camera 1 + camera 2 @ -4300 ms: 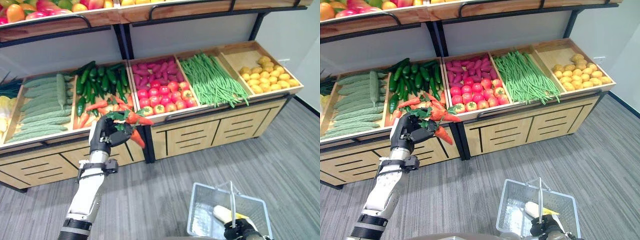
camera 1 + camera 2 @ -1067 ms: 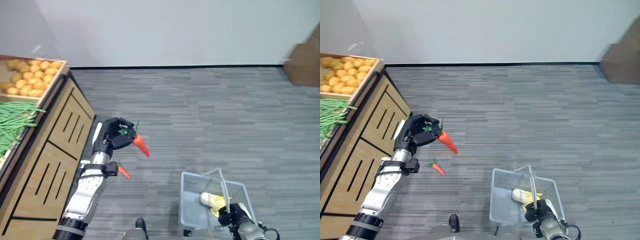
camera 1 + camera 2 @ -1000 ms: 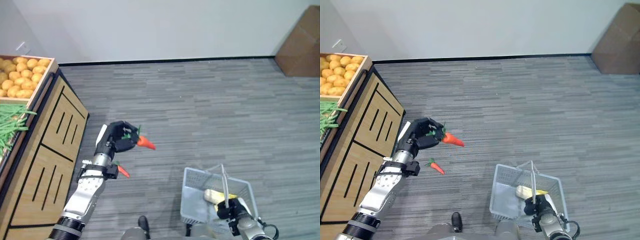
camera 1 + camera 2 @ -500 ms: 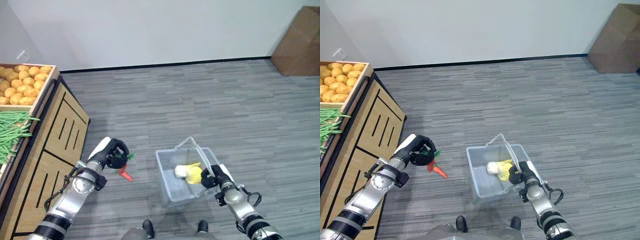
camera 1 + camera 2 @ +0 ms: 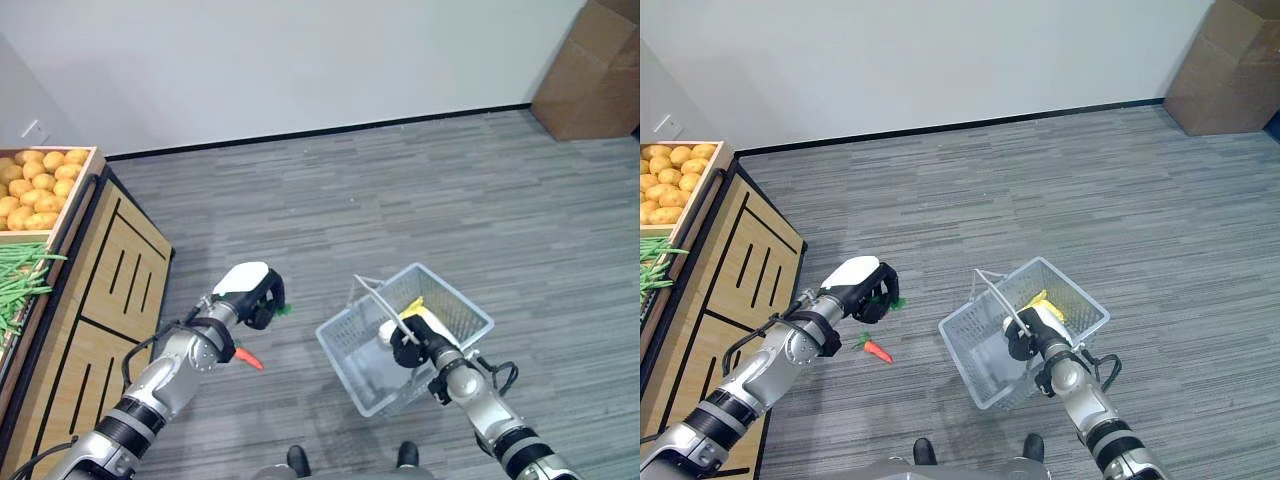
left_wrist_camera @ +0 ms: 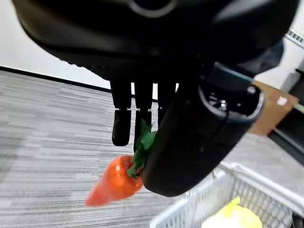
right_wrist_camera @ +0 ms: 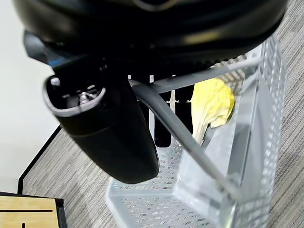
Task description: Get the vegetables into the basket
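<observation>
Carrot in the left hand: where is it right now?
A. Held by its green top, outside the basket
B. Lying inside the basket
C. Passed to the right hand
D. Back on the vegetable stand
A. The left hand pinches the carrot by its leaves, with the basket off to the side; the right hand holds the basket's handle.

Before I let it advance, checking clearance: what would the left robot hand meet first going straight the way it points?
Probably the open floor: the left robot hand, holding a carrot by its leaves, points past the basket, though depth is unclear.
</observation>
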{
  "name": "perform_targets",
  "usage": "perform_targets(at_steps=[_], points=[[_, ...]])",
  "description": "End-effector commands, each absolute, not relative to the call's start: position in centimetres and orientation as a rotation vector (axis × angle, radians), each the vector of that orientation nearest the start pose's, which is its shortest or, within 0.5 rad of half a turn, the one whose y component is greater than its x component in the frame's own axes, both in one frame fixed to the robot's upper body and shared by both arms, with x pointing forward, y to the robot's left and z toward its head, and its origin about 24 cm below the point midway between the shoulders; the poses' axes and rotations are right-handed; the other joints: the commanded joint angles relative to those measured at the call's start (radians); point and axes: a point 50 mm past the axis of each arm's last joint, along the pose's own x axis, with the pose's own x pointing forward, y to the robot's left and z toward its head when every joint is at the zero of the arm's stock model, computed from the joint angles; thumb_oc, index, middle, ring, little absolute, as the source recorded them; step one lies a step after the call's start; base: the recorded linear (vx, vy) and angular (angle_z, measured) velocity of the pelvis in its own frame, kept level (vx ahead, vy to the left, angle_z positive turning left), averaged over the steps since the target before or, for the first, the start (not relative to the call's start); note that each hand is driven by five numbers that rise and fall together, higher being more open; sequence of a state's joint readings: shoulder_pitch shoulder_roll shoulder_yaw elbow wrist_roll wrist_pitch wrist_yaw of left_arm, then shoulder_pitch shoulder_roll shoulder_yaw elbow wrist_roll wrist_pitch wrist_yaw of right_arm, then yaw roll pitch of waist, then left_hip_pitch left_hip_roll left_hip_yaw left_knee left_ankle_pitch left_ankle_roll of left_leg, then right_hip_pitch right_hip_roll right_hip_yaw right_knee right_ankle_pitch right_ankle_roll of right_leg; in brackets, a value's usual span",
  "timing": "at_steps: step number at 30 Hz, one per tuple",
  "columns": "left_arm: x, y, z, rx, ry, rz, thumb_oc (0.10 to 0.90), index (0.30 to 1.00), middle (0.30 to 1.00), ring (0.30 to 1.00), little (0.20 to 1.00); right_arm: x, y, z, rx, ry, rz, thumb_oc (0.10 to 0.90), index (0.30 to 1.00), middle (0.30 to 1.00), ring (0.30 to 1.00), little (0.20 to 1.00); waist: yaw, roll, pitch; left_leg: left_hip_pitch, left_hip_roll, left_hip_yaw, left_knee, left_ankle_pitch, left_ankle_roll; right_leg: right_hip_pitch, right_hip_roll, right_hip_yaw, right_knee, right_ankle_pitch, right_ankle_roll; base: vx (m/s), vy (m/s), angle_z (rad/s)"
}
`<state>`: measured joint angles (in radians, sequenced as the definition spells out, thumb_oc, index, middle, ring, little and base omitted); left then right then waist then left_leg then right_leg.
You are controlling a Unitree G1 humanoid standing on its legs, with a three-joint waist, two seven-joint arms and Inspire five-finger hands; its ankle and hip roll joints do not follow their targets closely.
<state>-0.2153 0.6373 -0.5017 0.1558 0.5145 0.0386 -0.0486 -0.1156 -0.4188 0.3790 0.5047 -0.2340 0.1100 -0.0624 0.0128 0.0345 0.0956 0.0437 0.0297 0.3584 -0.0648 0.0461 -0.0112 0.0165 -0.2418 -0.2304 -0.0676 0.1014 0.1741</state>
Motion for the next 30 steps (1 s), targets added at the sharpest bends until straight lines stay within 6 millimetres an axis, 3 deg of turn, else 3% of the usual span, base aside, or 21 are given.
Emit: perform_targets(at_steps=[1,7,18,24,30], points=[[29.9,16.5,6.9,1.297,-0.146,-0.417,0.4,0.3,0.3,0.3,0.3,28.7,-16.0,0.8,-0.784,0.135,0.26,0.4,0.3,0.3,0.3,0.3,0.004,-0.017,-0.07,0.016,0.068,-0.029,0.026,-0.039,-0.058,-0.037,-0.051,0.031,0.097,0.006,0.043,0.03,-0.034,0.0],[30.0,14.0,6.0,1.291,-0.171,-0.506,0.4,0.3,0.3,0.3,0.3,29.0,-14.6,-0.4,-0.869,0.178,0.351,0.4,0.3,0.3,0.3,0.3,0.001,0.007,-0.072,0.013,0.071,-0.033,0.027,-0.038,-0.062,-0.034,-0.049,0.033,0.093,0.0,0.04,0.01,-0.003,0.0],[29.7,10.9,5.8,1.277,-0.242,-0.62,0.4,0.3,0.3,0.3,0.3,30.2,-10.7,0.6,-0.948,0.089,0.504,0.4,0.3,0.3,0.3,0.3,0.003,0.059,-0.07,0.0,0.065,-0.03,0.032,-0.034,-0.072,-0.035,-0.048,0.038,0.06,0.006,0.037,0.0,-0.002,0.0],[30.0,10.9,4.1,1.299,-0.168,-0.613,0.4,0.3,0.3,0.3,0.3,29.6,-7.9,2.9,-0.874,-0.04,0.592,0.4,0.3,0.3,0.3,0.3,-0.014,0.068,-0.064,0.008,0.067,-0.023,0.012,-0.018,-0.078,-0.031,-0.039,0.037,0.048,0.005,0.032,0.0,-0.005,0.0],[30.0,11.5,3.1,1.316,-0.121,-0.595,0.4,0.3,0.3,0.3,0.3,29.2,-7.1,4.8,-0.814,-0.131,0.615,0.4,0.3,0.3,0.3,0.3,-0.019,0.058,-0.061,0.015,0.076,-0.017,0.001,-0.011,-0.081,-0.027,-0.031,0.038,0.042,0.006,0.03,0.0,-0.006,0.0]])
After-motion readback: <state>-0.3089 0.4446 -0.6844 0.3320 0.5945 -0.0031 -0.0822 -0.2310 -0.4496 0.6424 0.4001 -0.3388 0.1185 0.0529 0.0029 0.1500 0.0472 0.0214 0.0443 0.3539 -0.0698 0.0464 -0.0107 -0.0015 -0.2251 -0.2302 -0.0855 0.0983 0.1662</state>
